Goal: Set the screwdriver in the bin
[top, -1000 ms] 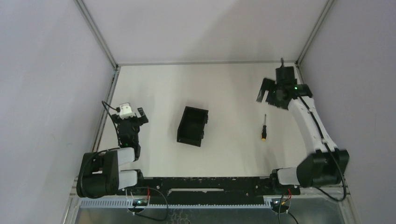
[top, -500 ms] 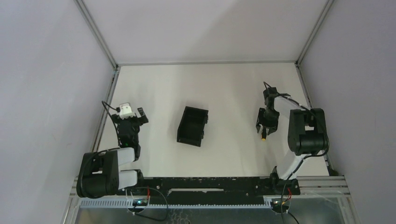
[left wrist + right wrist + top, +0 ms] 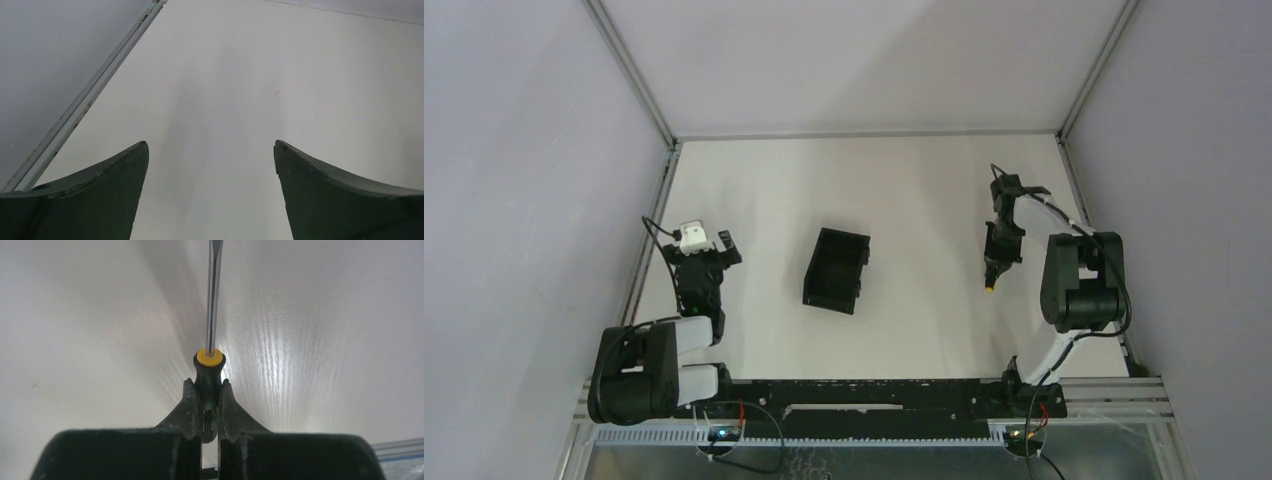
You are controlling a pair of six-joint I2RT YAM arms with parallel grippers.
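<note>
Two arms sat on a black rail [image 3: 864, 392], the left arm [image 3: 659, 352] at its left end and the right arm [image 3: 1079, 295] at its right end. Each was built of chunky black joint housings and smooth white link shells. Thin black cables [image 3: 652, 232] looped off the links farthest from the rail, and red wires [image 3: 740, 408] showed on its near side. The left gripper [image 3: 210, 145] had dark grey-green fingers [image 3: 100, 195] curving to points, with a white block [image 3: 692, 238] mounted beside it. The right gripper [image 3: 207, 390] had black fingers [image 3: 186, 412].

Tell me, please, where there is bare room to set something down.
Bare tabletop lies between the bin and the left gripper, between the bin and the right gripper gripping the screwdriver, and along the far wall. Nowhere is crowded.
</note>
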